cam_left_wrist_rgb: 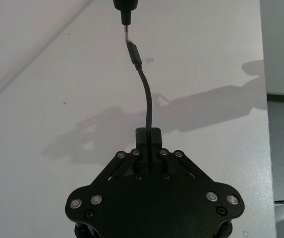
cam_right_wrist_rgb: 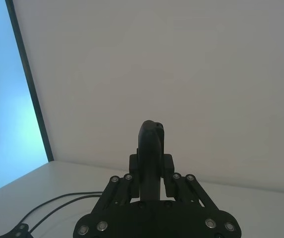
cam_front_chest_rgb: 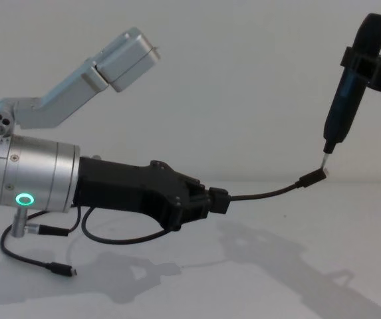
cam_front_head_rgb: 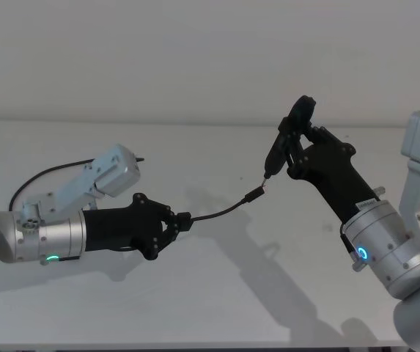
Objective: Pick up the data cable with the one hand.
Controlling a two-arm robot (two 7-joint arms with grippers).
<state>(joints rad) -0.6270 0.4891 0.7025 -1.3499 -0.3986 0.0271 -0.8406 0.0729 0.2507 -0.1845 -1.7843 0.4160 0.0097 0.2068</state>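
1. Left gripper (cam_front_head_rgb: pixel 182 221), the black angular two-fingered one on the thick silver arm with the glowing green ring, is at the left of the scene above the white desk (cam_front_head_rgb: pixel 217 301). Its fingers are clamped narrow on the long thin black data cable (cam_front_head_rgb: pixel 220 213), well back from the plug.

2. Location of the cable: the gripped length is off the desk, as the chest view confirms. It runs rightward from the left gripper to a small black plug with a silvery tip (cam_front_head_rgb: pixel 254 193). The slack behind the grip hangs beneath the left arm and trails to the desk at the near left.

3. Axis and heading: the free length has its long axis roughly level, rising in a gentle curve towards the right. The plug points right and upward.

4. The right gripper (cam_front_head_rgb: pixel 292 141) is raised at the right, closed on a slim black tool with a pointed metal tip (cam_front_head_rgb: pixel 274 158). The tool tip is at the plug's silvery end; actual contact cannot be confirmed.

5. Progress, as judged: the pick-up appears done at the held end. What is left, if anything, is raising the trailing slack.
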